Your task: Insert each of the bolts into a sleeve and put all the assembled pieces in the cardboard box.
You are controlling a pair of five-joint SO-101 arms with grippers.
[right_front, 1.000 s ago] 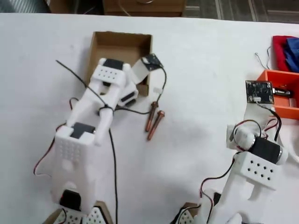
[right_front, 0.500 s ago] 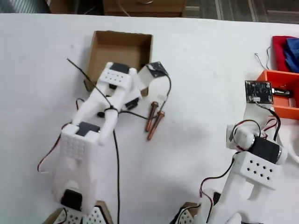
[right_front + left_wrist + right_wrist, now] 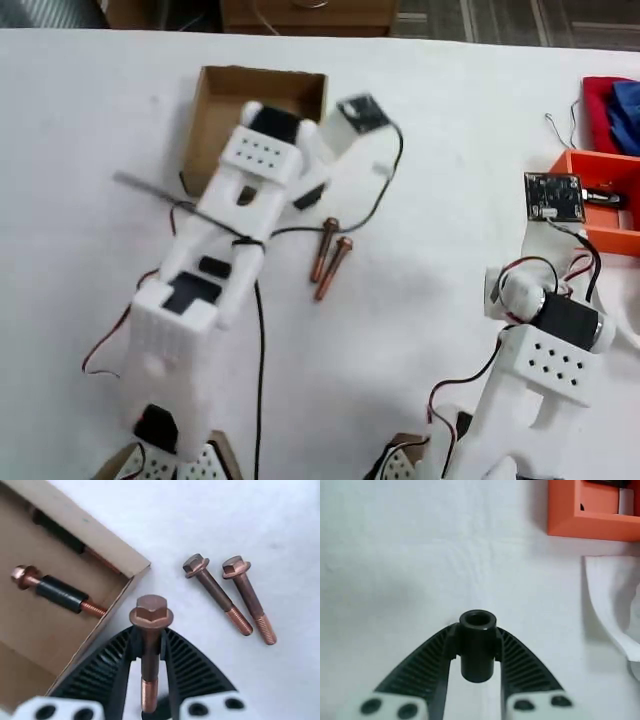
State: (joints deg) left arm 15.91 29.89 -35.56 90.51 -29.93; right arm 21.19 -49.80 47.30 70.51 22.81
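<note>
1. The left gripper [image 3: 148, 645] clamps a copper bolt [image 3: 151, 614] by its shank; a slack pinch could tilt it.
2. The right gripper [image 3: 477, 650], at 3 o'clock on the table [image 3: 450, 120], pinches a black sleeve [image 3: 478, 625]; a skewed meeting could jam the threads.
3. Two loose bolts [image 3: 324, 248] lie at 5 o'clock of the cardboard box [image 3: 213, 110]; a low swing could scatter them.

The left arm [image 3: 230, 220] hides the 5 o'clock corner of the cardboard box [image 3: 222, 97]; the box wall hides part of one sleeved bolt [image 3: 55, 530]. The orange tray [image 3: 570, 525] is cut off.
</note>
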